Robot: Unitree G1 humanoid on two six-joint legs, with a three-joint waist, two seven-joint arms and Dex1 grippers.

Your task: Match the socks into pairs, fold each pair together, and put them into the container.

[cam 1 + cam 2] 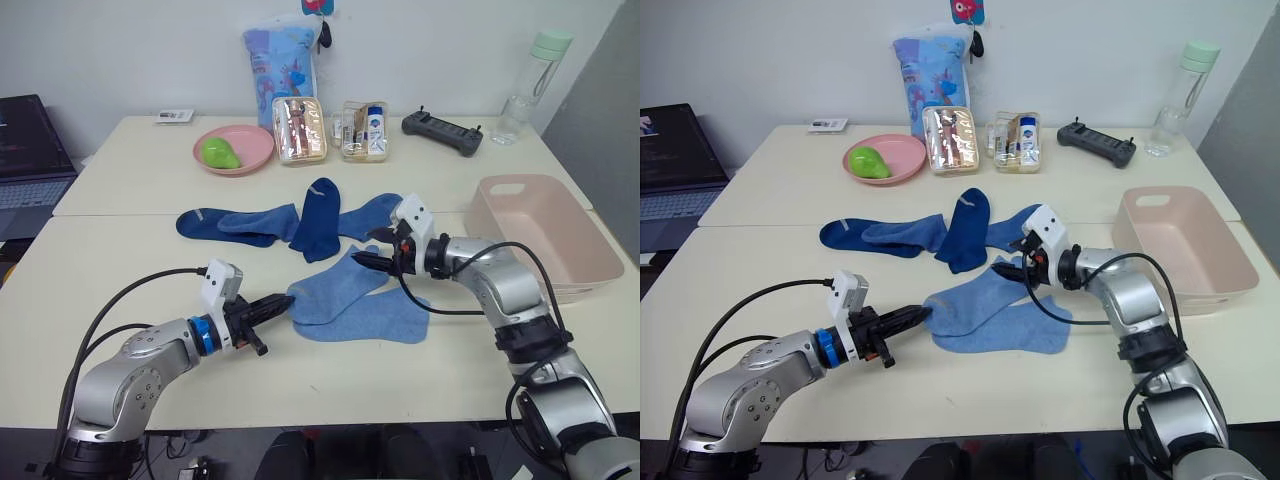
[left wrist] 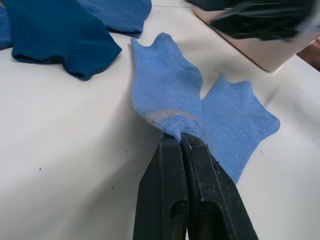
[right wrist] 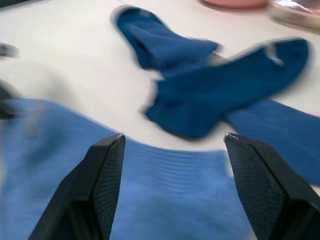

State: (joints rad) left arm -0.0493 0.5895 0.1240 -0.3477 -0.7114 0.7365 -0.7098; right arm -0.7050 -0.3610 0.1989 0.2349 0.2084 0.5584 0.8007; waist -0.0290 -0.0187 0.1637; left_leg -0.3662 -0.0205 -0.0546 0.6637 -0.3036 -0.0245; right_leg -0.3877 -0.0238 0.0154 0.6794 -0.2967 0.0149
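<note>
Two light blue socks (image 1: 350,295) lie overlapped on the pale surface (image 1: 120,270), w/ the pink tub (image 1: 545,235) well apart from them on the robot's right, near the surface edge. Left hand (image 1: 278,304) is pinched tight on the upper light blue sock at its end farthest from the tub; in the left wrist view both black fingers (image 2: 170,200) press together w/ a bunched bit of knit caught between them. Right hand (image 1: 1018,267) hovers over the tub-side end of the same sock, fingers (image 3: 107,175) spread wide apart, nothing between them, tips just above the fabric; can't tell if they touch it.

Four darker socks sit on the far side of the light pair, also well apart from the tub: a dark navy sock (image 1: 318,218) lying across the rest, a medium blue one (image 1: 262,222) beside it, a navy one (image 1: 205,222) furthest from the tub w/ a pale cuff mark, and another medium blue (image 1: 375,212) partly under the right hand's wrist.

Back of the surface, far from the tub's left: pink plate (image 1: 238,148) w/ a green fruit (image 1: 220,153), two clear boxes (image 1: 300,130), patterned blue bag (image 1: 282,60). Black controller (image 1: 442,132) and a bottle (image 1: 528,85) stand behind the tub.
</note>
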